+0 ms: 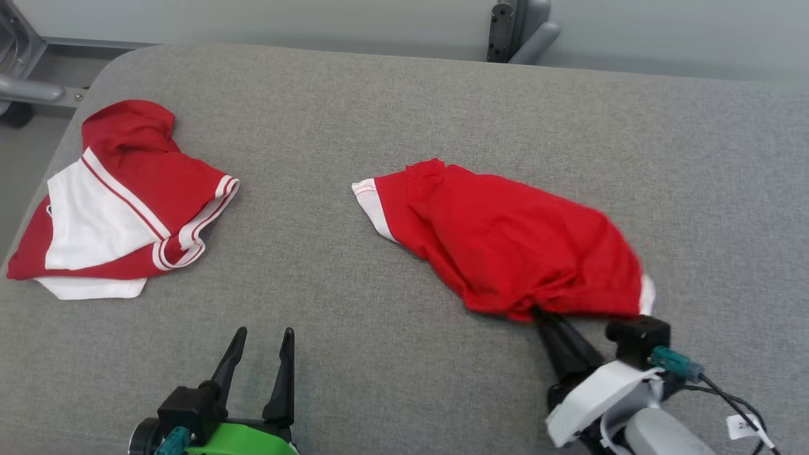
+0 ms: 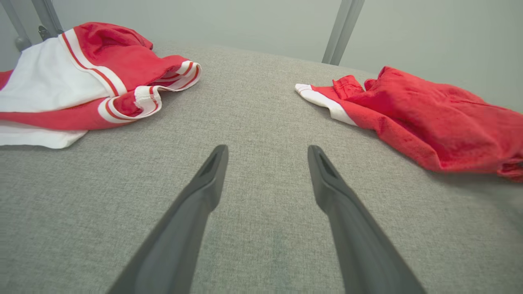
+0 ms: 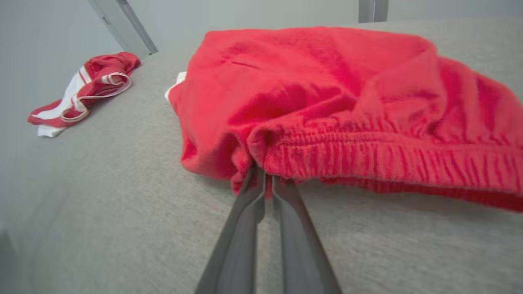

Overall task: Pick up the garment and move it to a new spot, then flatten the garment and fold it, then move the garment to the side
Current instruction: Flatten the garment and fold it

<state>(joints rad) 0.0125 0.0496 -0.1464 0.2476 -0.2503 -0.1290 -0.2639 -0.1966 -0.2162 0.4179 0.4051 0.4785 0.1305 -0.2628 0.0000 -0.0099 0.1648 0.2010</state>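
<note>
Head view: red garment [image 1: 505,246], axis 10-to-4 o'clock, pinched by right fingers [image 1: 562,344]; left fingers [image 1: 231,363] spread; striped garment [image 1: 120,202], 9 o'clock.

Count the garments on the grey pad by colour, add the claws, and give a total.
mostly red garment: 1
red-and-white garment: 1
left claw, open: 1
right claw, shut on the mostly red garment: 1
Total: 4
</note>
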